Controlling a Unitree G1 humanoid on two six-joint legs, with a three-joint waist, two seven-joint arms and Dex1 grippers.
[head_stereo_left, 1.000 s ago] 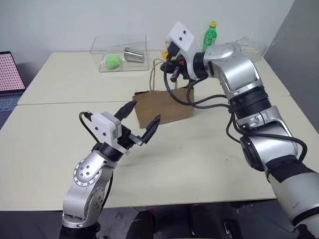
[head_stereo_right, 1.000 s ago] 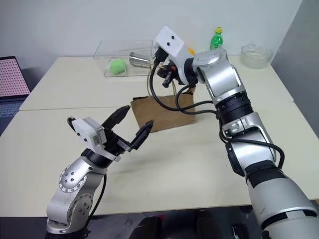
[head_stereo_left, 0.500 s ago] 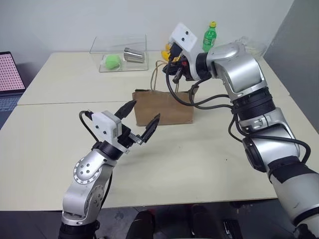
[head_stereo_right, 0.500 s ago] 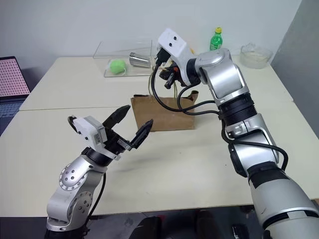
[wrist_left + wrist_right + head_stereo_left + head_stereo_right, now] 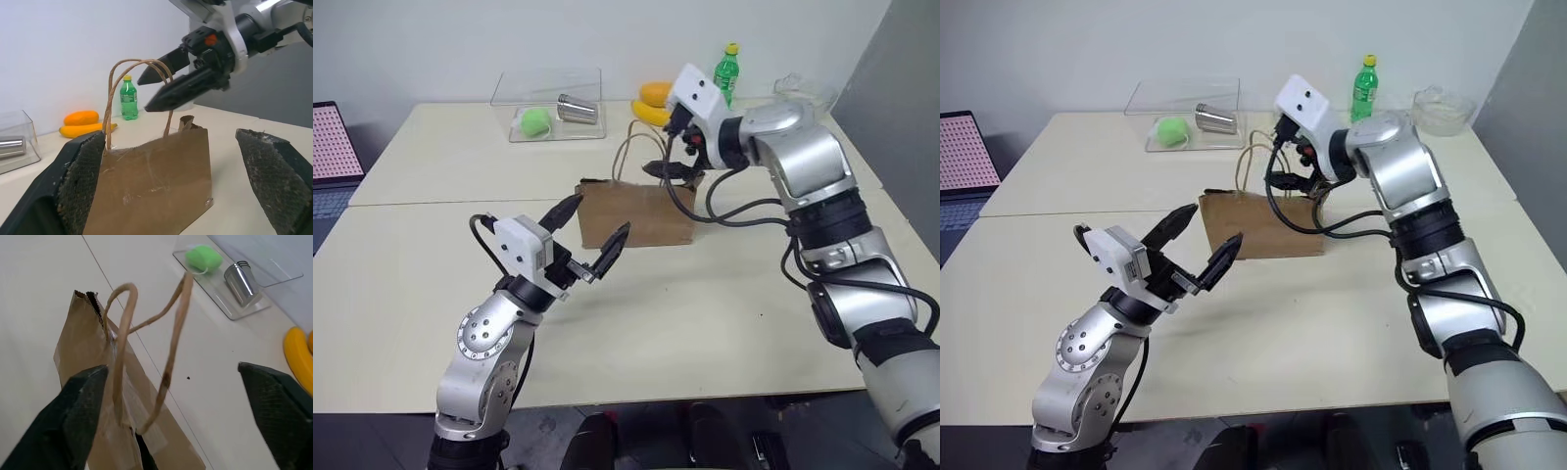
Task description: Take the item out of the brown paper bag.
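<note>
Right gripper [image 5: 672, 168] fingers apart above brown paper bag [image 5: 636, 211] handles; left gripper [image 5: 591, 235] spread wide, empty, near bag.

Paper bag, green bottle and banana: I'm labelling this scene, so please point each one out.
paper bag [image 5: 641, 211]: left eye view, middle of its brown front face.
green bottle [image 5: 1364, 88]: right eye view, middle of its body.
banana [image 5: 649, 113]: left eye view, middle of the yellow fruit.
</note>
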